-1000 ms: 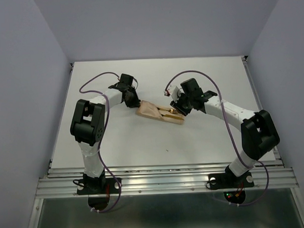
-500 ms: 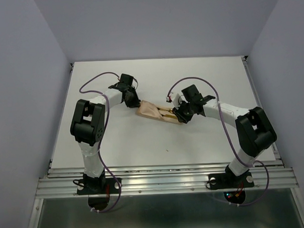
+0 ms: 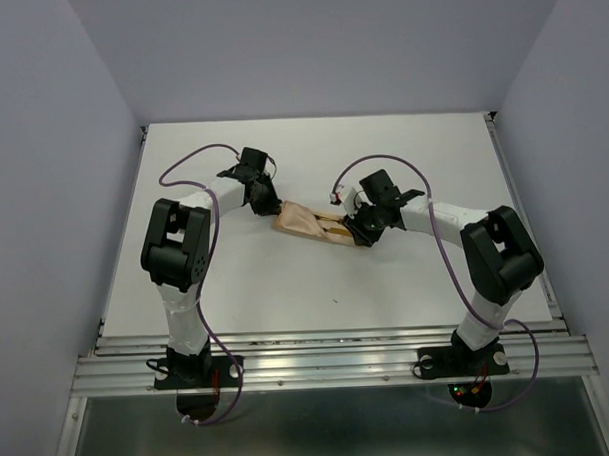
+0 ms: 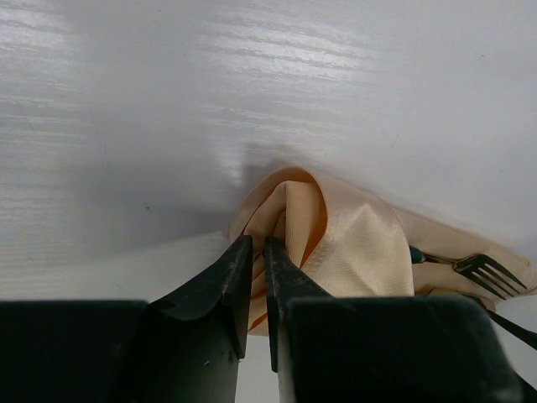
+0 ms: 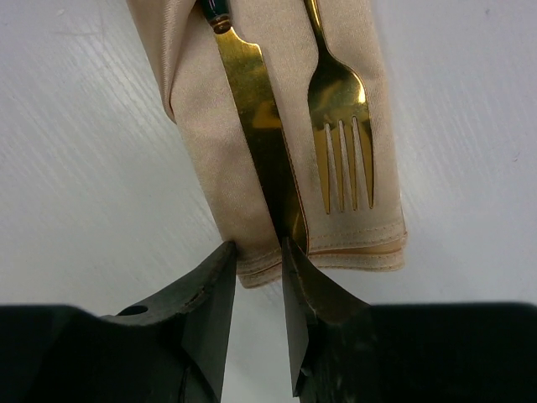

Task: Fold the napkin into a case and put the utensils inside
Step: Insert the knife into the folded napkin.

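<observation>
The knife (image 5: 256, 126) lies lengthwise in the case (image 5: 197, 143), tip just before the slightly parted right fingers (image 5: 210, 302); left fingers (image 4: 226, 285) pinch the opposite end

- A white table (image 3: 407, 284) with a faint streaked grain and a metal rail (image 3: 329, 353) along its near edge
- One peach-orange napkin (image 3: 300, 224) lies near the table's middle, folded into a narrow case and slanting from far left to near right
- Its left end is bunched into a rounded hump, and its right end lies flat with the stitched hem showing
</observation>
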Controlling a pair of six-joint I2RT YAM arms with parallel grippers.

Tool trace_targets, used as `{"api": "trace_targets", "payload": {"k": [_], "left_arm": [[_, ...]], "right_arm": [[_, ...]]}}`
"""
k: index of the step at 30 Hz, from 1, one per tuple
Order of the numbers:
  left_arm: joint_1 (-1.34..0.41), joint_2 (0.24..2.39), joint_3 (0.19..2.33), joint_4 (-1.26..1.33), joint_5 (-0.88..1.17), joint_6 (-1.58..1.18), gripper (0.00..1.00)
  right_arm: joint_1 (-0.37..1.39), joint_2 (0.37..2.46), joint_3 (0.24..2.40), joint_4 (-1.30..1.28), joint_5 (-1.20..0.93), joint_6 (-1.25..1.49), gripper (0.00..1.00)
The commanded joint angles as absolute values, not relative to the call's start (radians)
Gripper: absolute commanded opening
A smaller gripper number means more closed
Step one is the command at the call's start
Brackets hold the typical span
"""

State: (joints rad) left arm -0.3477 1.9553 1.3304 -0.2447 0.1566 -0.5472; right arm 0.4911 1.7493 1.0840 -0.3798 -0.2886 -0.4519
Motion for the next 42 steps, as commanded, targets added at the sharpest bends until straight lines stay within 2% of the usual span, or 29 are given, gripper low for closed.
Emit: {"api": "trace_targets", "payload": {"k": [1, 24, 42], "left_arm": [[-0.357, 1.944, 1.347, -0.249, 0.163, -0.535, 0.23], [-0.357, 1.95, 1.333, -0.252, 0.152, -0.525, 0.22], [-0.357, 1.959, 1.364, -0.275, 0.143, -0.518, 0.22]], "right_arm": [[0.485, 1.738, 1.111, -0.325, -0.288, -0.451, 0.34], [0.485, 1.736, 1.104, -0.245, -0.215, -0.422, 0.33], [0.485, 1.784, 1.092, -0.241, -0.261, -0.425, 0.3]]}}
